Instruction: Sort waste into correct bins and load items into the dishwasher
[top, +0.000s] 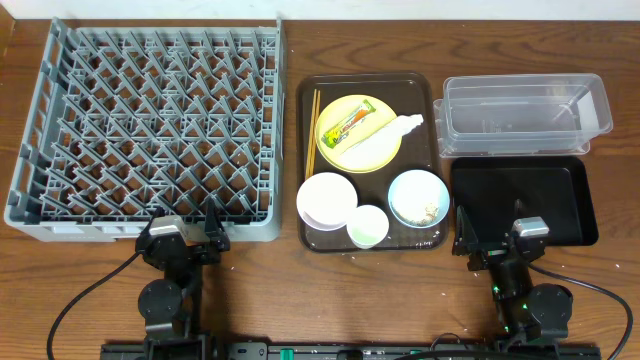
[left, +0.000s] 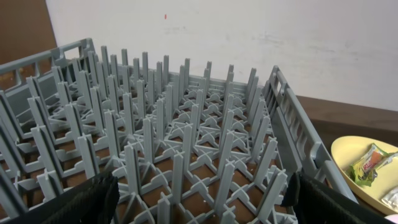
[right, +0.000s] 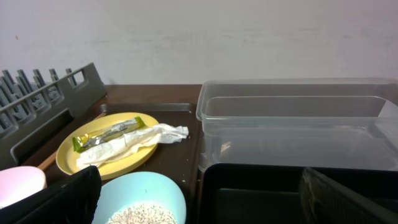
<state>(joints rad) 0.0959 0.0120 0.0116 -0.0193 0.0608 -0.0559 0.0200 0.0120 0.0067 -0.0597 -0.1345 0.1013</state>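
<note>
Overhead view shows most things, but some bits are hard to see. One finger of the right gripper (top: 497, 238) lies over the shallow black rectangular tray (top: 565, 195), black on black, and is hard to pick out. In the left wrist view the yellow round plate (left: 345, 152) is cut off at the side and the fingers (left: 81, 202) at the bottom. In the right wrist view the white bowl (right: 18, 183) is only a pale blur, maybe pink from the light. Both arms sit folded low at the near edge of the table (top: 270, 300). The left gripper (top: 185, 232) is just in front of the big square grey plastic dish rack (top: 150, 120); the right one is at the black tray's near edge. Both have their jaws wide apart and hold nothing. On the dark brown serving tray (top: 304, 120) sit the plate, the white bowl, a small white cup (top: 367, 226), a light blue bowl (top: 408, 190) with pale rice-like crumbs (top: 430, 212) in it, and wooden chopsticks (top: 313, 130) beside the plate. A green-and-orange snack wrapper (top: 348, 124) and a white crumpled tissue (top: 388, 135) lie on the plate. A clear plastic rectangular tub (top: 525, 110) stands just behind the black tray.
</note>
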